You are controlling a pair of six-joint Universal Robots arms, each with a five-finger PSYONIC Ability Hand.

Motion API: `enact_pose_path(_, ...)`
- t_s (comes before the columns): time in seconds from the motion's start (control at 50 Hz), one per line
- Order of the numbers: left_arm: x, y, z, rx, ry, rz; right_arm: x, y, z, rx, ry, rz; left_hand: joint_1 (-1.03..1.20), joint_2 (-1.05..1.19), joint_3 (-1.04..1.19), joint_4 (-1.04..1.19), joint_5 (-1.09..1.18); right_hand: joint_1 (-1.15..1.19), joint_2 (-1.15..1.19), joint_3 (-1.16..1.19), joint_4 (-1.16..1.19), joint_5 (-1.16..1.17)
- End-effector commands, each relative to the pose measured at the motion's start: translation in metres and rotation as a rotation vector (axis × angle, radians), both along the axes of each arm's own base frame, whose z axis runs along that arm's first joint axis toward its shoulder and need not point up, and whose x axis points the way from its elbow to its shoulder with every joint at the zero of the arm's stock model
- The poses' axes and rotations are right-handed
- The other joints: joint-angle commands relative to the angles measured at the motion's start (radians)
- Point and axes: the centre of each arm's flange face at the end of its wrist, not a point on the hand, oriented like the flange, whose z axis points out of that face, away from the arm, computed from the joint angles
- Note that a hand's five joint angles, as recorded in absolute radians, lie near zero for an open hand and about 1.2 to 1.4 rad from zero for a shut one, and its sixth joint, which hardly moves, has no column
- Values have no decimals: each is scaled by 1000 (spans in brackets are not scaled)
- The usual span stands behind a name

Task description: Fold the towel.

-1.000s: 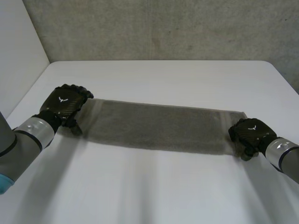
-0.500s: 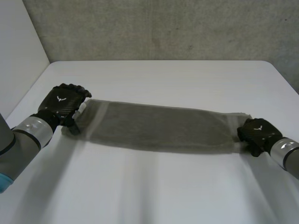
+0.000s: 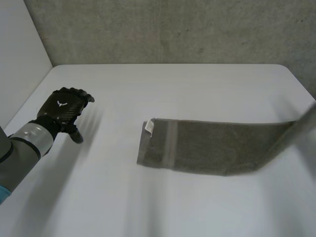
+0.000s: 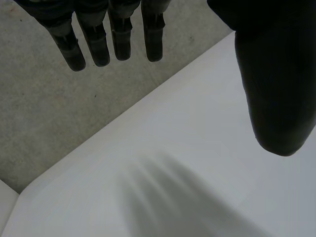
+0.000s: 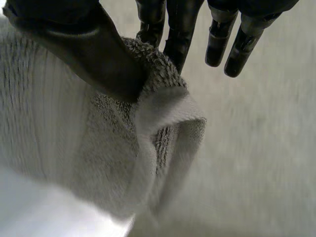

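Note:
The grey-brown towel [image 3: 217, 148] lies as a long strip on the right half of the white table [image 3: 173, 84]. Its left end has a white tag [image 3: 149, 127], and its right end rises off the table toward the right edge. In the right wrist view my right hand [image 5: 84, 44] pinches a bunched end of the towel [image 5: 74, 138] between thumb and fingers. My left hand [image 3: 64, 109] hovers over the bare table at the left, well apart from the towel. Its fingers [image 4: 113, 34] are straight and hold nothing.
A grey concrete wall [image 3: 173, 29] runs behind the table's far edge. A pale wall panel [image 3: 19, 54] stands at the far left. In the left wrist view bare tabletop [image 4: 197, 148] lies under the left palm.
The right hand closed on the towel's right end and pulled it right and up, out past the right edge. The towel slid away from the left hand, which stays open.

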Motion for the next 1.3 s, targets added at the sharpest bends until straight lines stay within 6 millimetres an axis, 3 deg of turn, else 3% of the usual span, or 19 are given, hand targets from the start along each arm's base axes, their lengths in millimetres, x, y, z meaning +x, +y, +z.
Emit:
enact_pose_path(0.02, 0, 1, 0, 0, -1, 3, 155, 54, 17, -88, -74, 396, -40, -36, -51, -59, -16, 116, 117, -42, -76, 76)
enact_pose_path(0.06, 0, 1, 1, -2, 0, 3, 183, 69, 8, -81, -73, 456, -43, -39, -51, -59, -19, 116, 117, -42, -76, 76)
enact_pose_path(0.08, 0, 1, 1, -2, 0, 3, 183, 69, 8, -81, -73, 457, -43, -39, -51, -59, -19, 116, 117, -42, -76, 76)
enact_pose_path(0.12, 1, 0, 2, -5, 0, 5, 234, 102, -17, -55, -64, 564, -43, -39, -51, -59, -19, 116, 117, -42, -76, 76)
enact_pose_path(0.14, 1, 0, 2, -5, 0, 5, 235, 102, -17, -54, -64, 564, -43, -39, -51, -59, -19, 116, 117, -42, -76, 76)
enact_pose_path(0.18, 0, 1, 2, -5, 0, 3, 273, 129, -49, -16, -41, 657, -43, -39, -51, -59, -19, 116, 117, -42, -76, 76)
enact_pose_path(0.2, 0, 1, 2, -5, 0, 3, 273, 129, -49, -15, -40, 657, -43, -39, -51, -59, -19, 116, 117, -42, -76, 76)
enact_pose_path(0.24, 0, 1, 1, -3, 0, 3, 294, 147, -85, 35, 8, 717, -43, -39, -51, -59, -19, 116, 117, -42, -76, 76)
enact_pose_path(0.36, -3, 2, 1, -3, 0, -6, 308, 161, -124, 77, 73, 763, -46, -42, -51, -59, -22, 82, 83, -42, -76, 42)
enact_pose_path(0.38, -4, 2, 1, -6, 0, -9, 309, 162, -128, 83, 81, 762, -46, -42, -51, -59, -22, -214, -214, -42, -76, -254)
enact_pose_path(0.46, -5, 1, 3, -15, 2, -14, 308, 165, -125, 84, 75, 761, -46, -42, -51, -59, -22, -397, -396, -42, -76, -436)
enact_pose_path(0.5, -8, -2, 8, -33, 4, -20, 302, 161, -106, 63, 39, 738, -46, -42, -51, -59, -22, -1106, -1105, -42, -76, -1145)
enact_pose_path(0.62, -26, -1, 22, -87, 30, -71, 281, 147, -72, 61, -70, 653, -46, -42, -51, -59, -22, -1106, -1105, -42, -76, -1145)
enact_pose_path(0.72, -54, 5, 46, -136, 104, -145, 235, 128, -28, 87, -277, 495, -40, -36, -51, -59, -16, -1106, -1105, -42, -76, -1145)
enact_pose_path(0.8, -66, 9, 53, -142, 141, -177, 209, 121, -22, 132, -352, 408, -40, -36, -51, -59, -16, -1106, -1105, -42, -76, -1145)
enact_pose_path(0.9, -88, 16, 51, -122, 171, -227, 174, 118, -36, 224, -378, 290, -37, -34, -51, -59, -13, -1106, -1105, -42, -76, -1145)
enact_pose_path(1.04, -111, 30, 24, -48, 152, -257, 134, 130, -83, 404, -335, 156, -37, -34, -51, -59, -13, -1084, -1083, -42, -76, -1124)
enact_pose_path(1.18, -116, 37, 16, -30, 146, -262, 115, 132, -114, 437, -243, 122, -37, -34, -51, -59, -13, -1040, -1039, -42, -76, -1080)
enact_pose_path(1.3, -116, 39, 17, -30, 148, -264, 111, 125, -132, 453, -231, 145, -37, -34, -51, -59, -13, -682, -681, -42, -76, -722)
